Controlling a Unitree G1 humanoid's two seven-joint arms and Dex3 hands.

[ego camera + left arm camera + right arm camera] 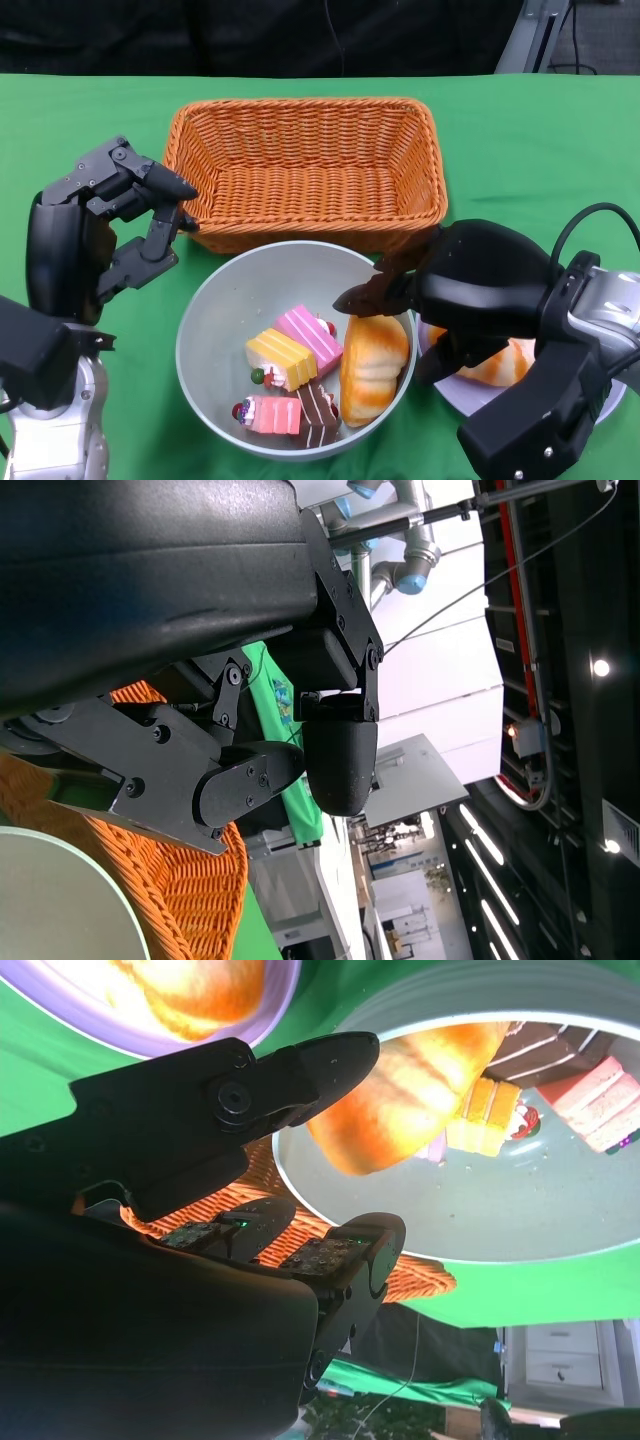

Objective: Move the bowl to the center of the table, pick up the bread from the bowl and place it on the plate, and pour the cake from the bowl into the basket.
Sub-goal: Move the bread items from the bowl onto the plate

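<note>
- The grey bowl [215,330] sits on the green tabletop [80,120], just in front of the orange wicker basket [305,170]; this looks like the bread-picking step.
- One bread [372,365] leans inside the bowl against its right wall, beside four cake pieces [295,375].
- The right hand [455,290] hovers at the bowl's right rim, fingers [345,1255] apart and holding nothing, a fingertip just above the bread.
- The purple plate [455,392], right of the bowl, already carries another bread [500,365].
- The left hand [120,215] hangs left of the bowl, fingers closed and empty.
- Next, I judge, the right hand must lower and close around the bread.
</note>
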